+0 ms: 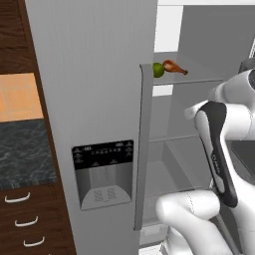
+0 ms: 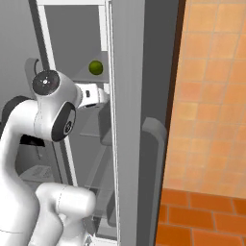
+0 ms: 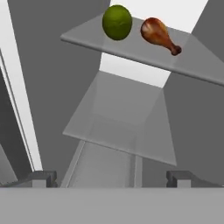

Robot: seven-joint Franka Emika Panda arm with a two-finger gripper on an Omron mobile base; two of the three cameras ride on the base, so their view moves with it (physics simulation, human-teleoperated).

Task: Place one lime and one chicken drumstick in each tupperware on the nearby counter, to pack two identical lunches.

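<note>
View into the open refrigerator point(image 1: 94, 99). A lime point(image 3: 117, 22) and a chicken drumstick point(image 3: 158, 35) lie side by side on an upper glass shelf point(image 3: 131, 52), near each other but apparently not touching; the drumstick's plump end faces the lime and its thin bone end points away from it. In the left base view the same pair sits at the shelf's front edge, just behind the door's edge (lime point(image 1: 158, 70), drumstick point(image 1: 174, 67)); from the right base view the lime point(image 2: 96, 67) shows above the arm. The tool point(image 3: 111, 178) hangs below the shelf, its two dark fingertips spread wide with nothing between them. Handling, as judged: the lime is small, firm, round and glossy, so it will likely roll on the smooth glass and may squirt from a pinch placed off its widest part; the fingers should close across its middle. The drumstick is light and rigid but tapered; the plump end offers the broadest, steadiest hold, while the narrow bone would let it pivot or slip. A nudge to either item could push it off the shelf front. The table point(image 1: 22, 149) lies well to the left.
</note>
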